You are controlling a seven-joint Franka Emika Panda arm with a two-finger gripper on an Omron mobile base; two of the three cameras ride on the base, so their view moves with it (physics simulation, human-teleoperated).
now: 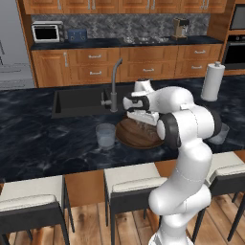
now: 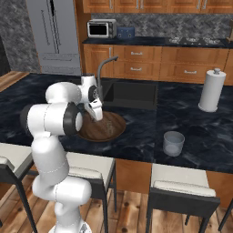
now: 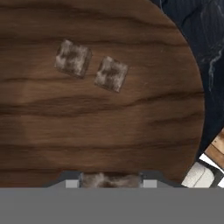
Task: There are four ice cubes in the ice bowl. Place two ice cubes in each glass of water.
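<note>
The wooden ice bowl (image 1: pixel 135 138) (image 2: pixel 109 130) (image 3: pixel 109 127) rests on the dark island counter, in front of the sink. My gripper (image 1: pixel 142 117) (image 2: pixel 97 116) (image 3: pixel 111 183) reaches down into it, shut on an ice cube (image 3: pixel 110 179) that fills the gap between the fingertips. Two more ice cubes (image 3: pixel 72 58) (image 3: pixel 111 73) lie side by side on the bowl's floor; a fourth is hidden. One glass of water (image 1: pixel 105 135) stands just left of the bowl. The other glass (image 1: pixel 220 134) (image 2: pixel 173 143) is well to its right, partly behind my arm in the left base view.
Behind the bowl are a black sink (image 1: pixel 79 101) (image 2: pixel 132 94) and its faucet (image 1: pixel 115 86) (image 2: pixel 101 68). A white paper-towel roll (image 1: pixel 212 81) (image 2: pixel 212 90) stands at the far right of the counter. Padded stools (image 1: pixel 129 184) (image 2: pixel 184 191) line the near edge.
</note>
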